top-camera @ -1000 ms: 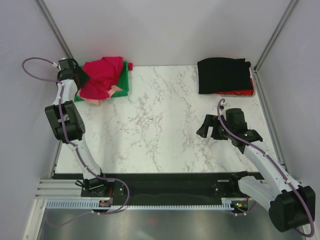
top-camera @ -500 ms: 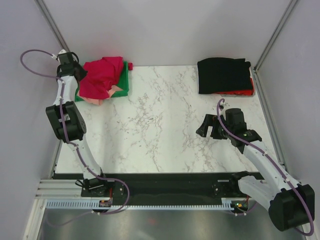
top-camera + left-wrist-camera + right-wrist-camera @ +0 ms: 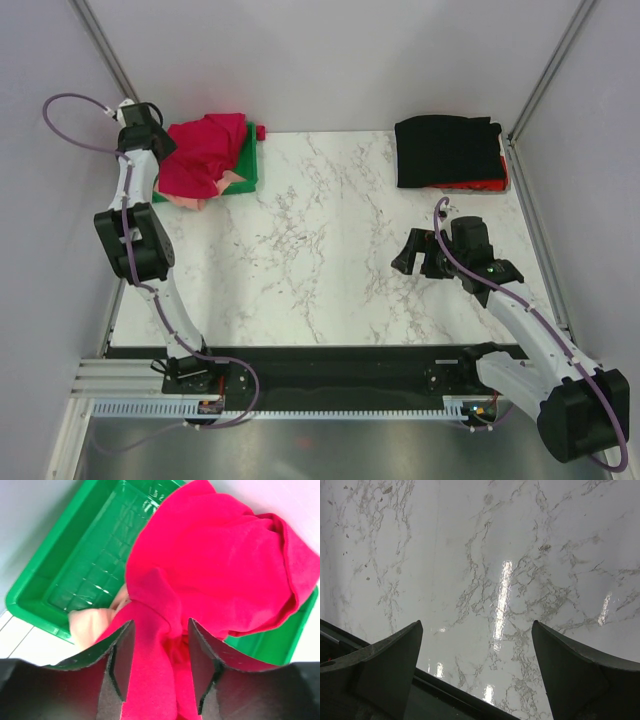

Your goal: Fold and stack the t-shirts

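Note:
The crimson-red t-shirt (image 3: 205, 150) (image 3: 215, 555) lies bunched over the green tray (image 3: 252, 160) (image 3: 75, 570) at the back left. A salmon-pink t-shirt (image 3: 192, 200) (image 3: 95, 622) peeks out beneath it. My left gripper (image 3: 160, 142) (image 3: 157, 665) is at the pile's left edge, closing on a raised fold of the crimson shirt that runs up between its fingers. A folded black t-shirt (image 3: 445, 150) rests at the back right on something red (image 3: 490, 185). My right gripper (image 3: 418, 262) (image 3: 476, 630) hovers open over bare marble, holding nothing.
The white marble table (image 3: 320, 250) is boxed in by grey walls at the back and both sides. The tray stands tight in the back-left corner. A dark strip (image 3: 470, 702) along the near edge shows in the right wrist view.
My left gripper has shifted up and back toward the back-left corner, staying at the crimson shirt's edge. The right arm and the black shirt have not moved.

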